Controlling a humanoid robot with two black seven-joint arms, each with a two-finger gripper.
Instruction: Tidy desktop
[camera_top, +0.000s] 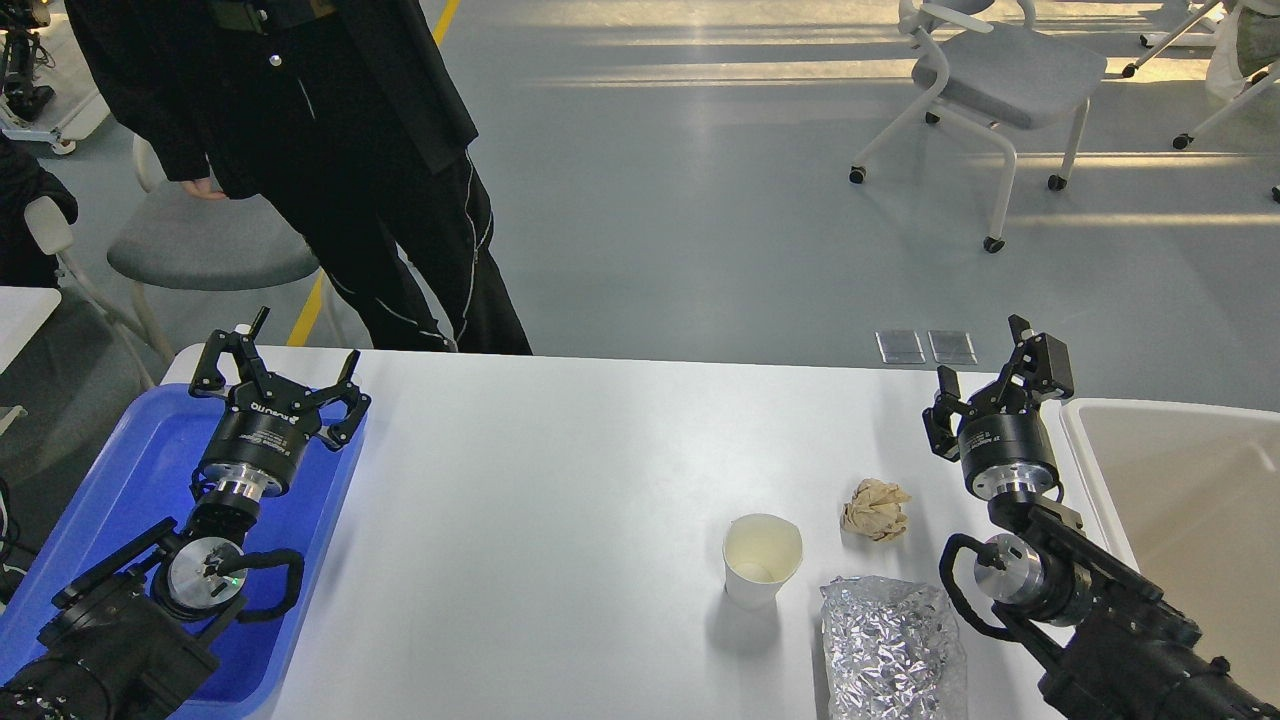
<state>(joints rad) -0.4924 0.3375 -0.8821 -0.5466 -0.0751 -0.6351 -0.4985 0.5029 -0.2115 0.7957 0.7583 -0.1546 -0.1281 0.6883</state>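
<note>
1. Desktop (560, 480): white top filling the lower middle of your view. It carries a blue tray (150, 470) at its left edge, with a cream bin (1180, 480) at its right end.
2. Left gripper (280, 372): jaws spread wide, nothing held, poised over the tray's far corner.
3. Right gripper (985, 385): jaws apart, nothing held, hanging beside the bin's near wall.
4. Loose items, right half: upright paper cup (762, 558), crumpled brown paper wad (876, 509) just beside it, silver foil bag (890, 650) nearest you.
5. Hazards, as I judge them:
   - Cup is light and open; a fingertip catching its rim while you reach for the wad would tip it.
   - Foil is slick and may slip from a shallow pinch.
   - Your right forearm sits close to the bag and could sweep it off the edge.
</note>
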